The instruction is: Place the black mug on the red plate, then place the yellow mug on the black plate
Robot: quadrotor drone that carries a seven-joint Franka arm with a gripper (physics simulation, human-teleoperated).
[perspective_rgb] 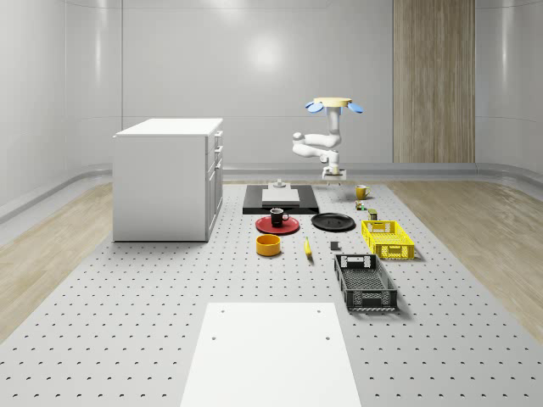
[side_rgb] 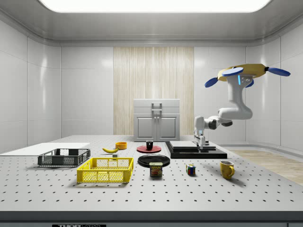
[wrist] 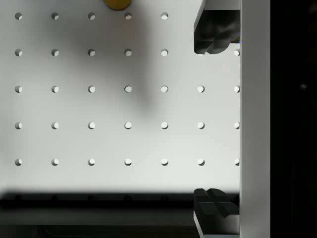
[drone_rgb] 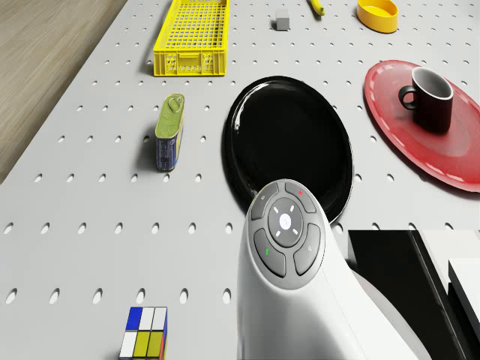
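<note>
The black mug (perspective_rgb: 278, 217) (drone_rgb: 429, 97) stands upright on the red plate (perspective_rgb: 290, 228) (drone_rgb: 390, 112). Beside it lies the bare black plate (perspective_rgb: 333, 222) (drone_rgb: 289, 142) (side_rgb: 154, 160). The yellow mug (perspective_rgb: 362, 192) (side_rgb: 227, 169) stands on the table at the far right of the whole-scene view; its edge (wrist: 117, 4) peeks into the wrist view. The drone (perspective_rgb: 335, 104) (side_rgb: 248, 73) hovers behind the plates. My gripper (perspective_rgb: 333, 175) (side_rgb: 200, 142) (wrist: 213, 121) hangs low over the table between the black platform and the yellow mug, open, with nothing between its fingers (wrist: 213, 34).
A black platform (perspective_rgb: 280, 199) (wrist: 292, 119) carrying a white block lies close beside the gripper. A spam can (drone_rgb: 170, 131), a Rubik's cube (drone_rgb: 146, 332), a yellow basket (perspective_rgb: 388, 238), a black basket (perspective_rgb: 365, 281), an orange bowl (perspective_rgb: 268, 245), a banana (perspective_rgb: 307, 247) and a white cabinet (perspective_rgb: 170, 178) stand around.
</note>
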